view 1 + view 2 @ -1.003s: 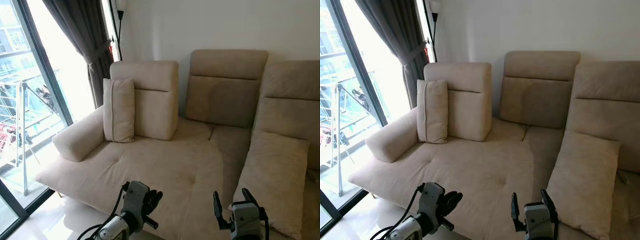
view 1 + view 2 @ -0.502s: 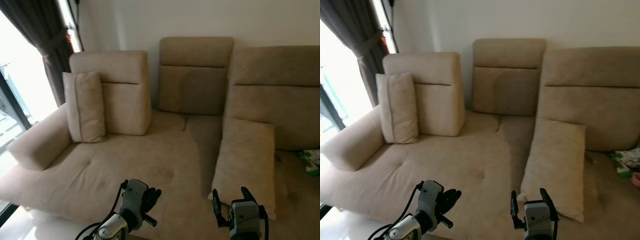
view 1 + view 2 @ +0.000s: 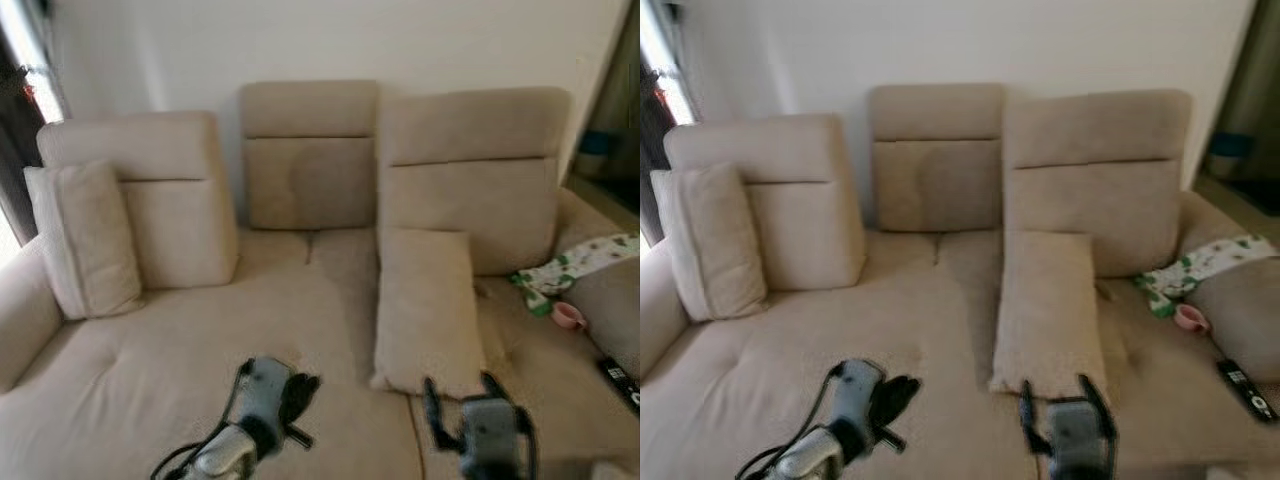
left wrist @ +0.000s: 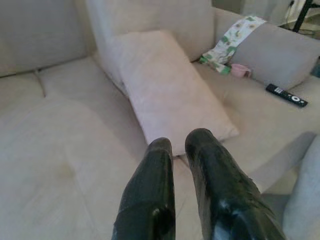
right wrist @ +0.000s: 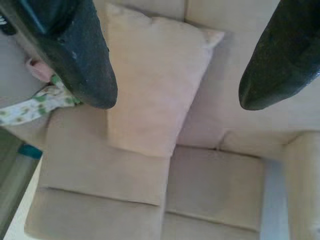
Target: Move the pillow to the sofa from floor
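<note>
Beige sofa (image 3: 200,340), pillow (image 3: 425,305) lying flat — left tool (image 3: 285,385) together, right tool (image 3: 465,395) apart, both blurred

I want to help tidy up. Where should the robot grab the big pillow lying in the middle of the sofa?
Probably the near short edge of the pillow, coming from the front. It lies flat on the seat with that edge toward the robot, just ahead of the open right tool, and soft corners pinch easily between two fingers.

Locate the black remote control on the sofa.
In the right eye view, the slim black remote control lies on the beige fabric sofa seat at the robot's far right, just in front of the small pink cup and the green-patterned white cloth.
</note>
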